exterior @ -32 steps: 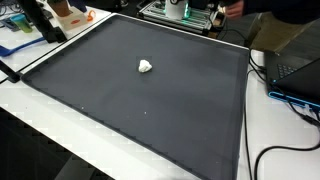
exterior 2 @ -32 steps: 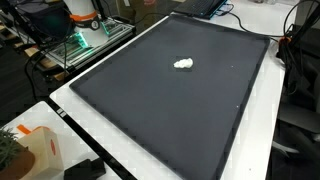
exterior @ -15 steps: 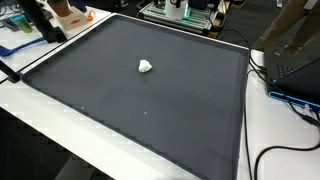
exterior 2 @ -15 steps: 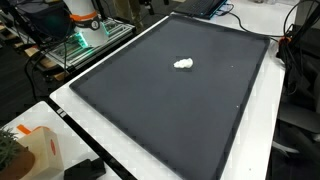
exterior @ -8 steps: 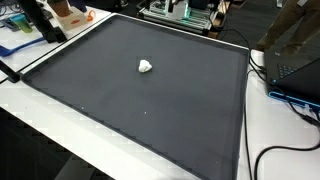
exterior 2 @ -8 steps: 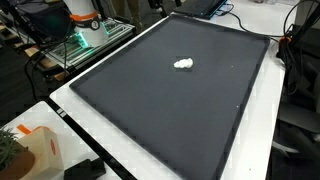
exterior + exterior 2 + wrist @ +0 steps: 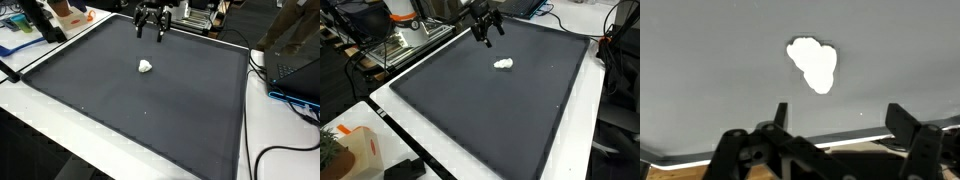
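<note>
Your tool (image 7: pixel 150 35) hangs over the far edge of the dark mat (image 7: pixel 160 110), its jaws apart and holding nothing. The white lump (image 7: pixel 146 66) lies on the dark mat, near the tool but clear of it. The dark mat covers the white desk (image 7: pixel 45 125).

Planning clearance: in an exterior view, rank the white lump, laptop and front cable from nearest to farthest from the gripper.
1. White lump, on the mat, just before the gripper.
2. Laptop, past the mat's right edge.
3. Front cable, near right corner.
</note>
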### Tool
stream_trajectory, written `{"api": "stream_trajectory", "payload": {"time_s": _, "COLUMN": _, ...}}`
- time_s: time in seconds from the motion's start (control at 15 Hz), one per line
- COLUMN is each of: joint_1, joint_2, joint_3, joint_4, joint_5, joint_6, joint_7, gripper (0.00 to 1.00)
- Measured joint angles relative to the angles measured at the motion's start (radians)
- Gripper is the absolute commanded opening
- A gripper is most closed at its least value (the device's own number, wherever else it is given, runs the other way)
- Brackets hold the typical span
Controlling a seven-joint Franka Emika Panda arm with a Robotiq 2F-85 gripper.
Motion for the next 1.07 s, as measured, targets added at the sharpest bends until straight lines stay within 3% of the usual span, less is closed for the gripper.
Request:
{"api": "stream_trajectory", "payload": {"time_s": 0.27, "joint_1": 0.036, "joint_2": 0.188, "joint_3": -0.045, "joint_4": 0.002, "joint_5": -0.008, "joint_6": 0.183, "joint_7": 0.001, "gripper": 1.0}}
{"api": "stream_trajectory", "payload": {"time_s": 0.4, "joint_1": 0.04, "joint_2": 0.234, "joint_3": -0.049, "joint_4": 0.008, "joint_5": -0.013, "joint_6": 0.217, "joint_7": 0.007, "gripper": 1.0}}
{"api": "stream_trajectory", "payload": {"time_s": 1.07, "joint_1": 0.155, "joint_2": 0.224, "joint_3": -0.106, "joint_4": 0.033, "joint_5": 0.026, "joint_6": 0.219, "joint_7": -0.023, "gripper": 1.0}}
